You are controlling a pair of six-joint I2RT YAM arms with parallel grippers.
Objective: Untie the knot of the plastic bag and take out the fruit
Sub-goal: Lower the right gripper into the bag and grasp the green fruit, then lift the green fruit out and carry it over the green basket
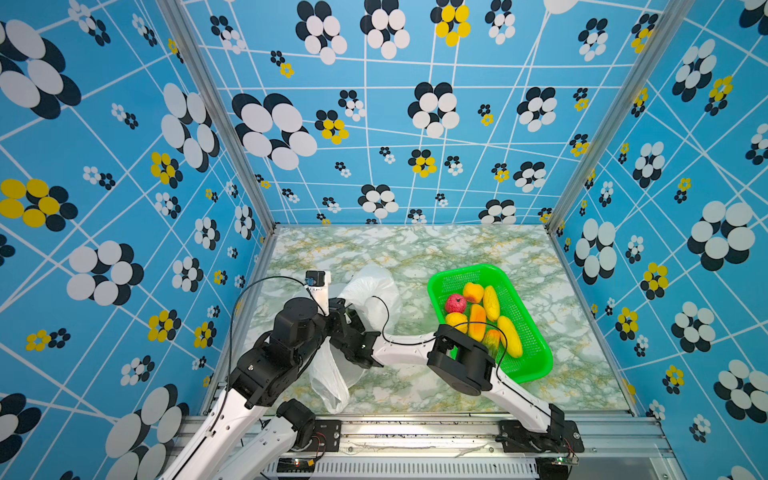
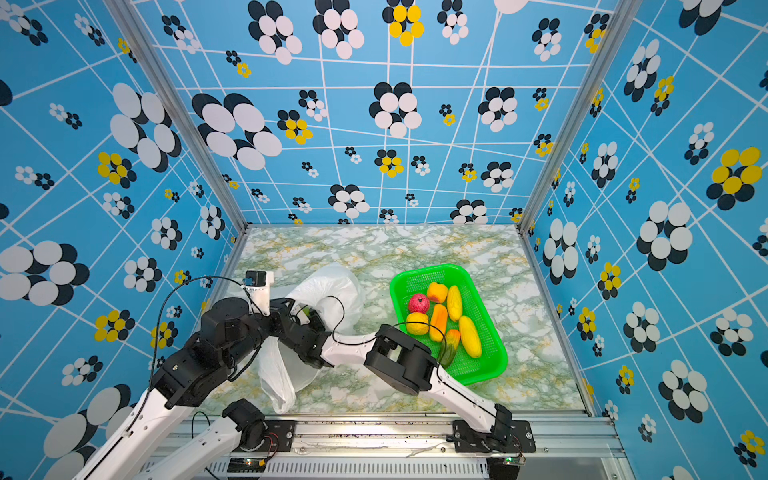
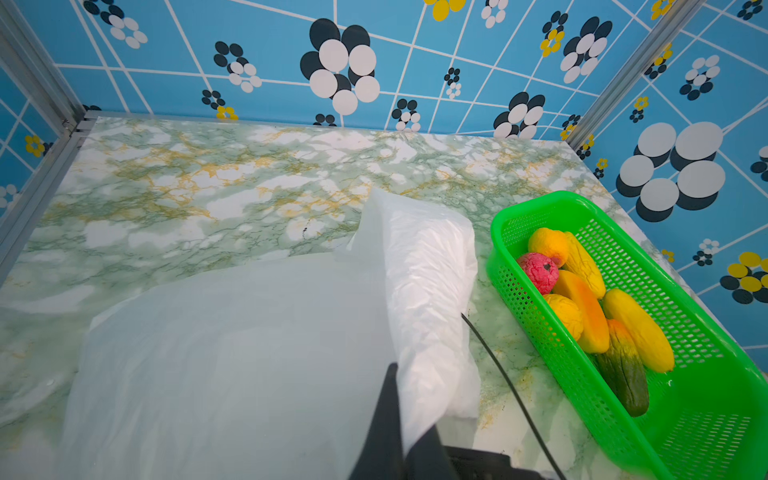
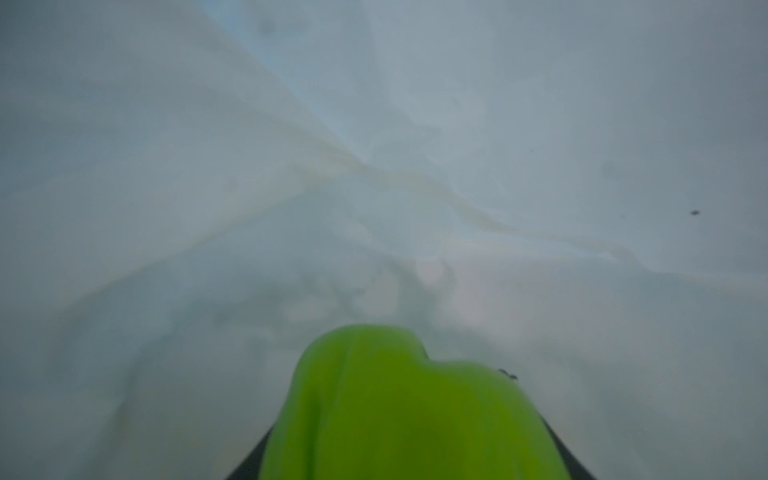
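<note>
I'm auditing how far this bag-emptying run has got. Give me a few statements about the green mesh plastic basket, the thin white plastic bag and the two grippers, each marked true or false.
1. The green mesh plastic basket holds seven toy fruits. True.
2. The red round toy fruit lies on the marble-patterned table beside the basket. False: it lies in the basket.
3. The right gripper reaches inside the thin white plastic bag. True; a green toy fruit sits between its jaws.
4. The bag lies in the basket. False: it lies on the table, left of the basket in both top views.
5. The left gripper hangs open, clear of the bag. False: it is shut on the bag's film.
</note>
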